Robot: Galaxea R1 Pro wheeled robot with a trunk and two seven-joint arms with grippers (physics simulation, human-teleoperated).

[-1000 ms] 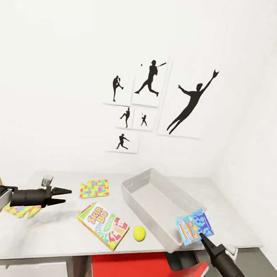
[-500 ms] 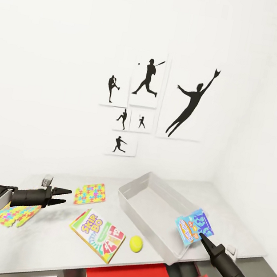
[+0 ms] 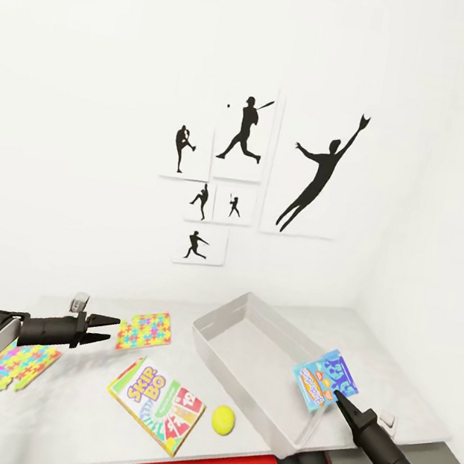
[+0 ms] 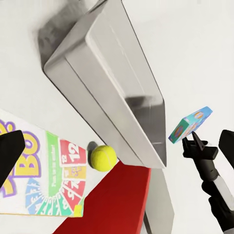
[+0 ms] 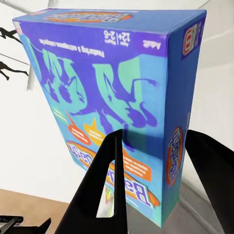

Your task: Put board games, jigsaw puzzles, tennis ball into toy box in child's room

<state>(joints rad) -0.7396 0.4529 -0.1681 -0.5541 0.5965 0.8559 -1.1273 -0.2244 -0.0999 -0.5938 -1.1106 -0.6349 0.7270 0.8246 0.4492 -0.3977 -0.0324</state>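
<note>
I am at the table [image 3: 388,379], with the empty toy box [image 3: 257,349] just beyond my right gripper [image 3: 340,395], whose jaws pinch the blue board game [image 3: 324,378] over its near corner. My left gripper [image 3: 99,329] hovers spread above the table. Next, I judge, carry the game inward over the box and release.

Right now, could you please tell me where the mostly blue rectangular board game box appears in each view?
Head view: blue board game box, lower right, held by the right gripper above the near end of the light-grey toy box.
Left wrist view: the box at the right edge, beside the toy box.
Right wrist view: the box looms large between the fingers.
Shared landmark: the toy box.
</note>
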